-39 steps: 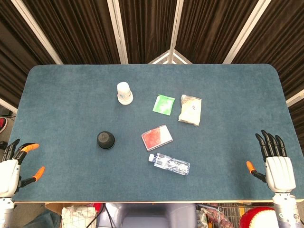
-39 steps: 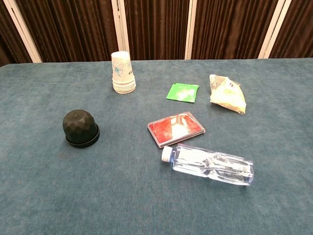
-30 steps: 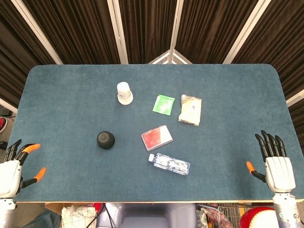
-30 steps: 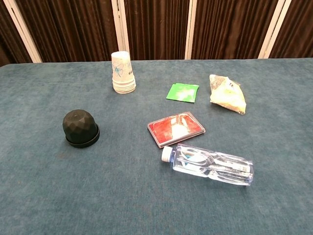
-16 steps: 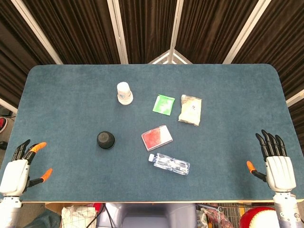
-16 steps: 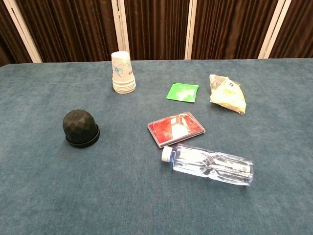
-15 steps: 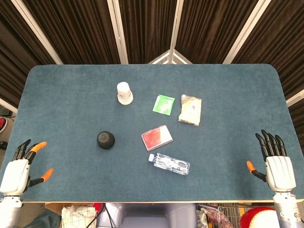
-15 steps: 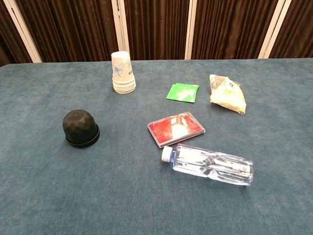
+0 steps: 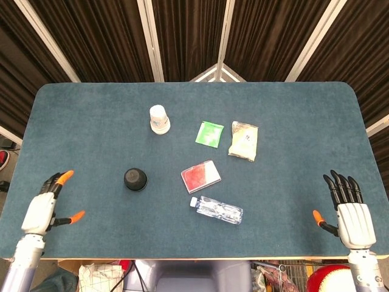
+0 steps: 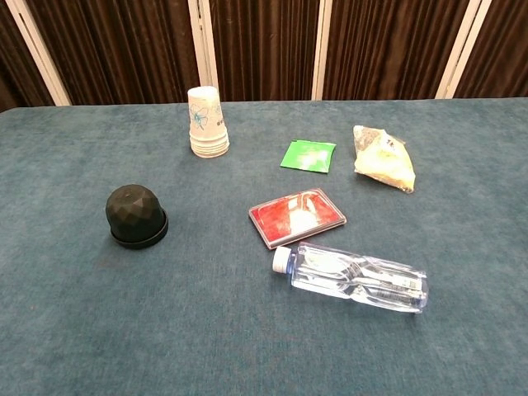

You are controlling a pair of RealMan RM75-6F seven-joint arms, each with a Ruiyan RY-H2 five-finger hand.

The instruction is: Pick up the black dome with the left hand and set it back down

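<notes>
The black dome stands on the blue table, left of centre; the chest view shows the black dome faceted, upright on its flat base. My left hand hovers over the table's front left corner, fingers spread, holding nothing, well to the left of the dome. Over the front right corner my right hand is open too, palm down with fingers apart. Neither hand appears in the chest view.
A stack of paper cups stands behind the dome. A green packet, a pale snack bag, a red-and-white flat case and a lying clear water bottle fill the table's middle.
My left hand has moved right and inward over the table's front left corner, closer to the dome. The right hand shifted only slightly. The objects have not moved.
</notes>
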